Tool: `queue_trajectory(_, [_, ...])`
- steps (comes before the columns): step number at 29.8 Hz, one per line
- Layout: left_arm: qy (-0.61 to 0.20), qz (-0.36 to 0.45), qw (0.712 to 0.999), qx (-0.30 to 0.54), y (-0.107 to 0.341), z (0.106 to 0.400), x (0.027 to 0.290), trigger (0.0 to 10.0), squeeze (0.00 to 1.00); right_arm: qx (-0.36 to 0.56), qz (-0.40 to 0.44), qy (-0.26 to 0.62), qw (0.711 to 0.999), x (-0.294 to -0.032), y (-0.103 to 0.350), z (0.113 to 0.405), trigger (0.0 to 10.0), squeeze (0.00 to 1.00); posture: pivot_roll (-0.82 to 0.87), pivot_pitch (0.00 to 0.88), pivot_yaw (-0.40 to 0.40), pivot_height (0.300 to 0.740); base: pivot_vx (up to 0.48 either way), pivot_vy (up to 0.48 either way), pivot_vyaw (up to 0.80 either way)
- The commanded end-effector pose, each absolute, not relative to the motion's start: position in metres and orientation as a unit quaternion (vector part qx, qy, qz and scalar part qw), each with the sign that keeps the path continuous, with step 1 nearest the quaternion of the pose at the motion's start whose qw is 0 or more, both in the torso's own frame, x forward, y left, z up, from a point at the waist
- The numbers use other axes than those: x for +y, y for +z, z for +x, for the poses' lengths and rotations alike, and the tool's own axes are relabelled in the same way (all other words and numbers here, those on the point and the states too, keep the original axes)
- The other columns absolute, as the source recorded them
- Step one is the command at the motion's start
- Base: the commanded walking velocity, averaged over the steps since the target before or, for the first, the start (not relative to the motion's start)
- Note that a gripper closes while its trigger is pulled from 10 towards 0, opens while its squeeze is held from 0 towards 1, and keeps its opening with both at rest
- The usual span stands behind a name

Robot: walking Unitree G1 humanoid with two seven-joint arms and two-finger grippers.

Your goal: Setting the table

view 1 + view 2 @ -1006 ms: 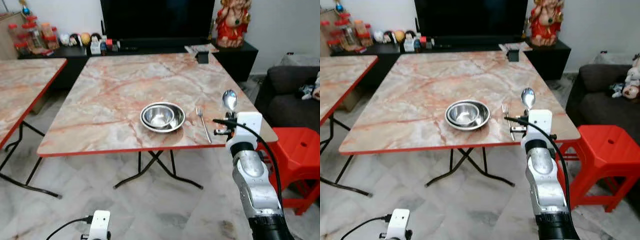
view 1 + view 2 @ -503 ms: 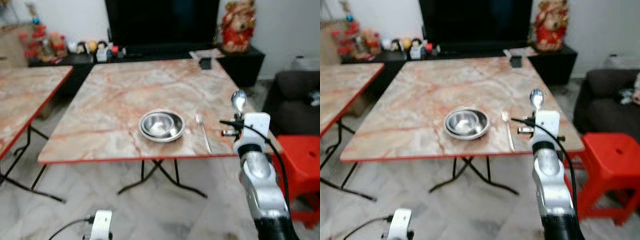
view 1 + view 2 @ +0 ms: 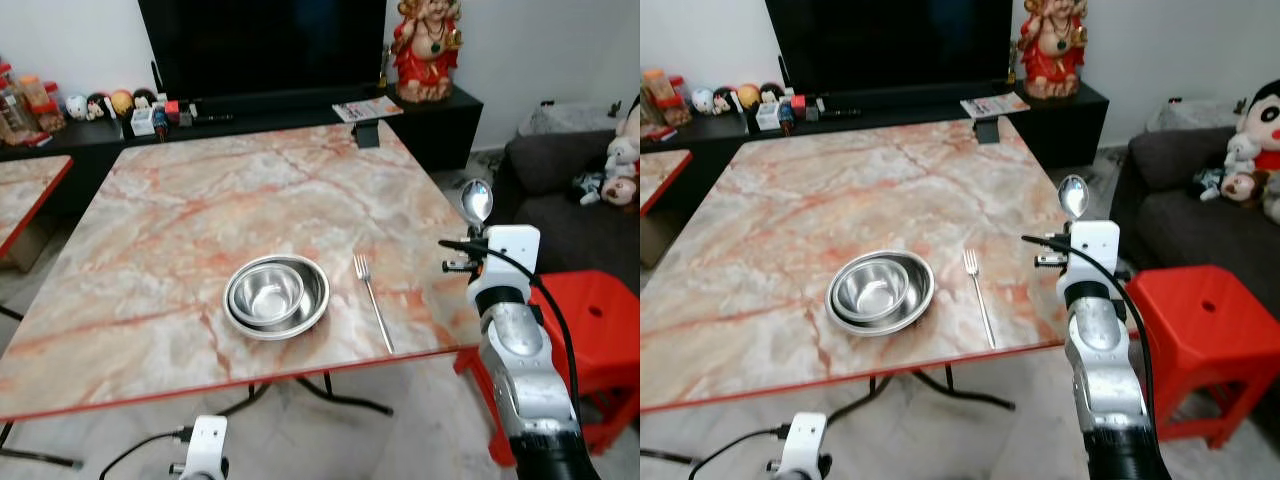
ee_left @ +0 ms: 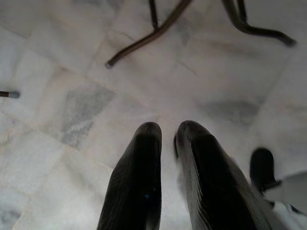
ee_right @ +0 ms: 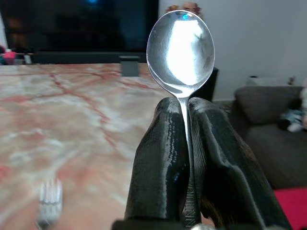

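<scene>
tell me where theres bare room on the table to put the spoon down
Bare marble lies right of the fork, out to the table edge, below the right gripper holding the spoon. The far half is bare too, but for a small dark object at its right corner. It is crowded only between the bowl and fork.

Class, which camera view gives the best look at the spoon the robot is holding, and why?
The right wrist view: the spoon stands close and upright, its handle clamped between the right tool's black fingers. The two eye views show only its small bowl poking up above the wrist, beside the table's right edge. The left wrist view looks at floor.
</scene>
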State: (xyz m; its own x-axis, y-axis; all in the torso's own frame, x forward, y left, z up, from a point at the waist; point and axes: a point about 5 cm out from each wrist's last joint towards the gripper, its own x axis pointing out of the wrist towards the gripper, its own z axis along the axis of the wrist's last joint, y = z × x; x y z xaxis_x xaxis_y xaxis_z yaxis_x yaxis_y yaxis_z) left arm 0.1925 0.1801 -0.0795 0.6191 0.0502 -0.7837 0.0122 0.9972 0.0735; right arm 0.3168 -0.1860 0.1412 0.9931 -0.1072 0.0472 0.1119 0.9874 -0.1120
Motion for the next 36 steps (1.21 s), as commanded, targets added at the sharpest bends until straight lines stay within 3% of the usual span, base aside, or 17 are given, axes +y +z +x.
queue_trajectory(1, [0.021,0.041,0.897,0.44,-0.0801,0.1892,0.1893,10.0,0.0,-0.026,-0.052,-0.041,0.997,-0.1766,0.1449,0.3187,10.0,0.0,-0.05,0.0,0.004,0.728,0.0,0.0,0.0])
queue_trajectory(17, [0.019,0.05,0.894,0.445,-0.081,0.1875,0.1902,10.0,0.0,-0.022,-0.056,-0.035,0.998,-0.1744,0.1429,0.3179,10.0,0.0,-0.05,0.0,0.004,0.728,0.0,0.0,0.09])
queue_trajectory(36, [0.021,0.053,0.894,0.444,-0.081,0.1877,0.1893,10.0,0.0,-0.021,-0.059,-0.026,0.998,-0.173,0.1433,0.319,10.0,0.0,-0.05,0.0,0.0,0.728,0.315,-0.257,0.11])
